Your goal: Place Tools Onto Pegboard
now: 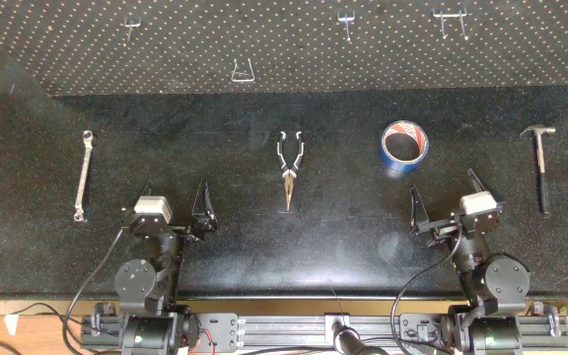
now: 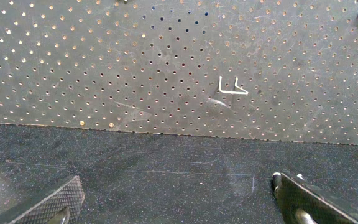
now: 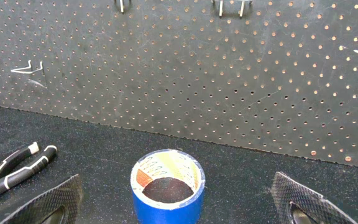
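Note:
On the black mat lie a wrench [image 1: 84, 177] at the left, needle-nose pliers [image 1: 290, 166] in the middle, a blue tape roll [image 1: 403, 146] and a hammer [image 1: 539, 163] at the right. The pegboard [image 1: 294, 39] stands at the back with wire hooks [image 1: 243, 70]. My left gripper [image 1: 176, 209] rests open near the front left, nothing between its fingers. My right gripper [image 1: 447, 205] is open too, just in front of the tape roll [image 3: 167, 188]. The pliers' handles [image 3: 17, 165] show in the right wrist view.
More hooks hang on the pegboard at the upper left [image 1: 131, 27], upper middle [image 1: 344, 22] and upper right [image 1: 450, 22]. A wire hook [image 2: 231, 87] faces the left wrist camera. Bare mat lies between the tools.

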